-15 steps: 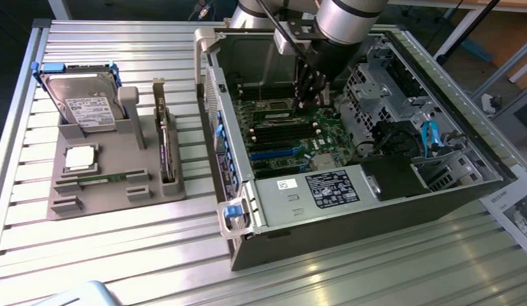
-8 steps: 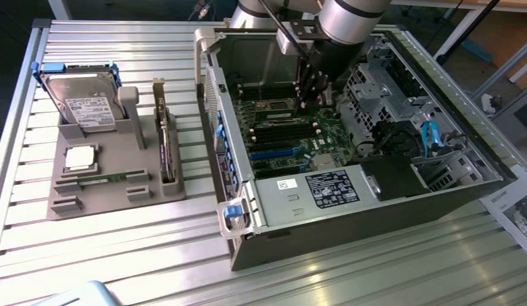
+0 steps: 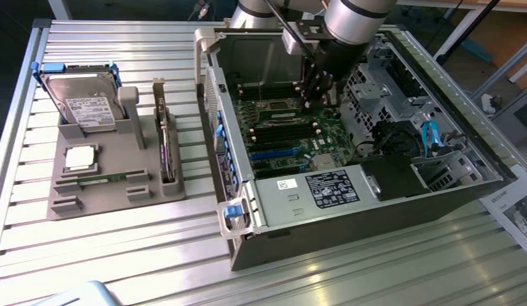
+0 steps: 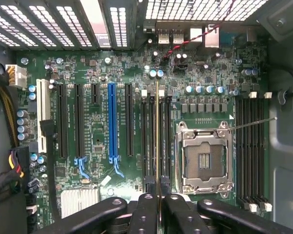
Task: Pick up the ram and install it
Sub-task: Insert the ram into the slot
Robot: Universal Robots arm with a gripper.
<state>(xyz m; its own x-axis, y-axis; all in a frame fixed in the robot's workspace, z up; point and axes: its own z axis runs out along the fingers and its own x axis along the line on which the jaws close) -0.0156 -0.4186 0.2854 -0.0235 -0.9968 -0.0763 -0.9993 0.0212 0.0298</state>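
From the exterior view, the arm drops straight down into the open computer case [image 3: 272, 199], with the gripper [image 3: 319, 89] low over the far part of the motherboard [image 3: 285, 137].

In the wrist view, the gripper [image 4: 158, 207] is pinched narrow on the ram [image 4: 158, 126], held edge-on. The stick's long axis runs along the memory slots [image 4: 147, 141] directly below it, beside the empty processor socket [image 4: 203, 161].

Your gripper [image 4: 158, 197] looks like smooth black plastic with a soft sheen. The ram [image 4: 158, 131] clamped in it shows a thin, dull greenish board edge. The motherboard [image 4: 88, 73] is glossy green laminate, and its processor socket [image 4: 205, 161] is bright polished metal. The computer case [image 3: 357, 215] is matt dark-grey metal. The table [image 3: 118, 255] is ribbed, pale aluminium with a satin gleam, and the parts holder [image 3: 110, 172] is matt grey plastic.
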